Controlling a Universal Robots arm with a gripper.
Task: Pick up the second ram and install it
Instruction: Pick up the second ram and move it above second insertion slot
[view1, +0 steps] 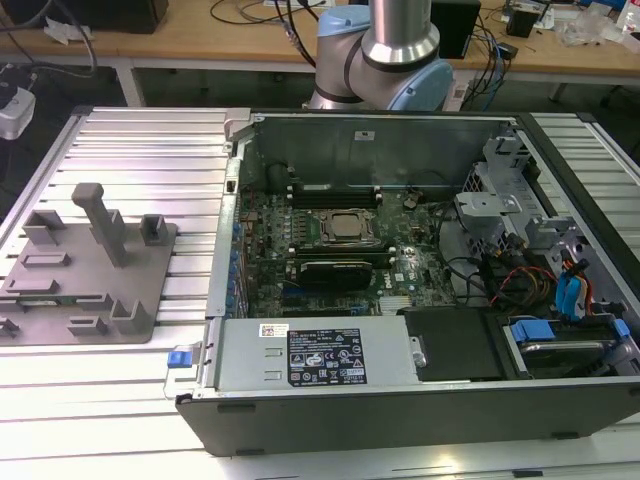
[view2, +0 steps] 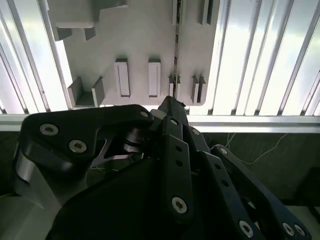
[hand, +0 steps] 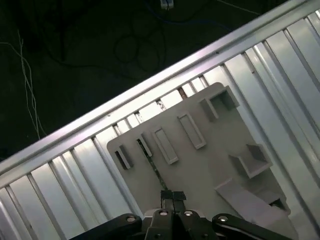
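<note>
Nearest: hand (hand: 172, 195), fingertips pressed together, empty, hovering above grey tray (view1: 80, 280). Below hand, second ram (view2: 176, 50) on edge in tray slot. Open computer case (view1: 380, 140) beside tray, exterior view's right. Pickup, install both outstanding.

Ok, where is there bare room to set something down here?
The ribbed aluminium table is bare beyond the grey plastic tray, in front of it, and past the open dark computer case on the exterior view's right. Inside the case is crowded.
</note>
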